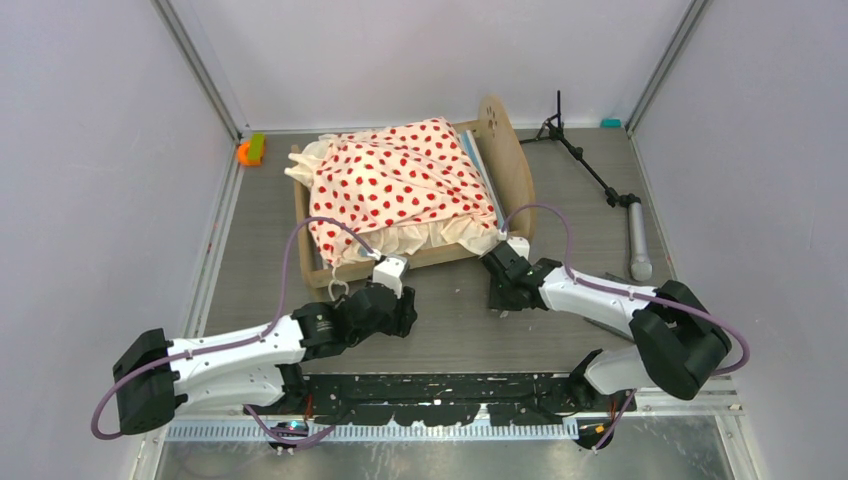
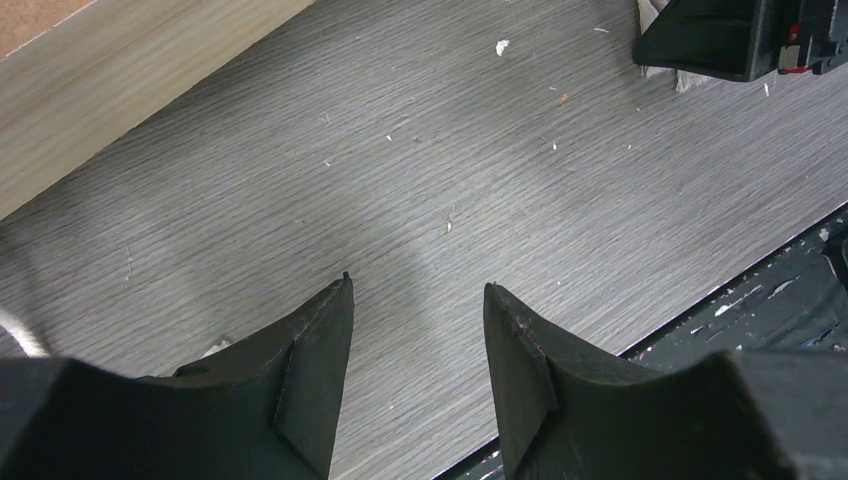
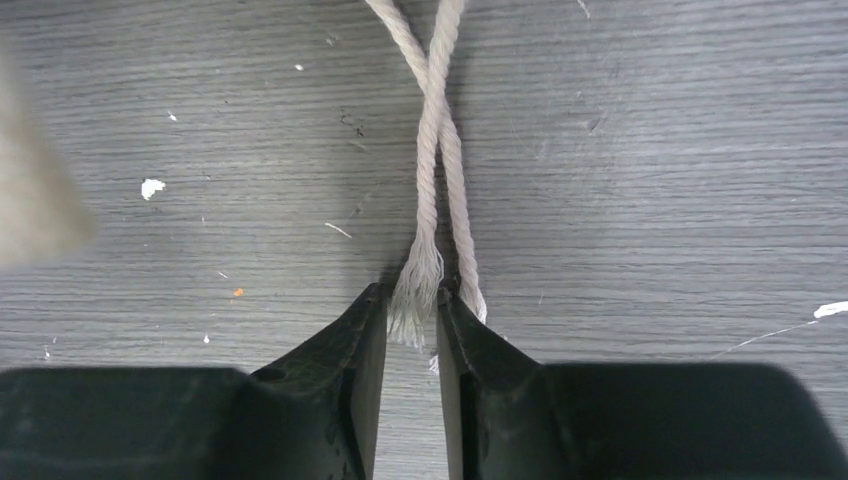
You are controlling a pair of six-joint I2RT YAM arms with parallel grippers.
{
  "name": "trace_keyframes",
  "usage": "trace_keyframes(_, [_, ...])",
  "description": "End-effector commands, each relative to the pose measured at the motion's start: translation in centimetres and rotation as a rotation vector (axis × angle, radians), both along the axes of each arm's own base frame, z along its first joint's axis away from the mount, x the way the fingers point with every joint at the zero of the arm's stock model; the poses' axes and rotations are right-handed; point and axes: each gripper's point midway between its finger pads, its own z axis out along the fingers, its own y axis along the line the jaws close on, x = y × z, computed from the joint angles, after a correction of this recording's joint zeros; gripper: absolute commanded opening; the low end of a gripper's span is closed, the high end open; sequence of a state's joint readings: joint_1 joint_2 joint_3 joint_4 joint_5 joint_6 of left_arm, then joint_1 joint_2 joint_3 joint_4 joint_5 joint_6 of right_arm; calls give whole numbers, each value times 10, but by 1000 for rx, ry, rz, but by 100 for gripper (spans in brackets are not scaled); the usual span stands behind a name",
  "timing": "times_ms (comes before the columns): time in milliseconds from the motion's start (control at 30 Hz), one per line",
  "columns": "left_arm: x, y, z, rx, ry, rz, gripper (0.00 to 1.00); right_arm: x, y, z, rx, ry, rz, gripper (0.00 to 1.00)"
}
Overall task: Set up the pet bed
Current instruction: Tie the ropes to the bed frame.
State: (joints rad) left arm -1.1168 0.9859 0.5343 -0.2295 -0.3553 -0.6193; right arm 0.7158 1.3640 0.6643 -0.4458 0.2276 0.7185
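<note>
The pet bed (image 1: 515, 165), a light-wood frame, stands mid-table with the cream red-dotted bedding (image 1: 400, 180) spread over it. The bedding's ruffle hangs over the near rail. My left gripper (image 1: 408, 312) hovers low by the bed's near-left corner. It is open (image 2: 418, 283) with only bare floor between its fingers, and the wooden rail (image 2: 120, 90) lies to its upper left. My right gripper (image 1: 497, 298) is down at the near-right corner. Two crossed cream cords (image 3: 432, 150) run up to it. One frayed end lies unsqueezed in the narrow gap between the right gripper's (image 3: 411, 290) tips.
A black tripod stand (image 1: 590, 165) with a grey cylinder (image 1: 638, 240) lies to the bed's right. An orange-green toy (image 1: 250, 150) sits at the back left. White walls close in both sides. The black base rail (image 1: 430, 385) runs along the near edge.
</note>
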Motion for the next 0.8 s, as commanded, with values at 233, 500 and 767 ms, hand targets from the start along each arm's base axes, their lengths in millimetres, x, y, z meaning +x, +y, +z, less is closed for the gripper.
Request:
trace_keyframes(233, [6,-3,12,-31,-28,9,52,8,12,9,70,-30,-16,14])
trace_keyframes(500, [7,-3,17,-32,-36,10,52,26,37,52,193,-108,-12,2])
trace_keyframes(767, [7,-3,18,-40,-34,11,53,21,17,74,150,-148,-39,0])
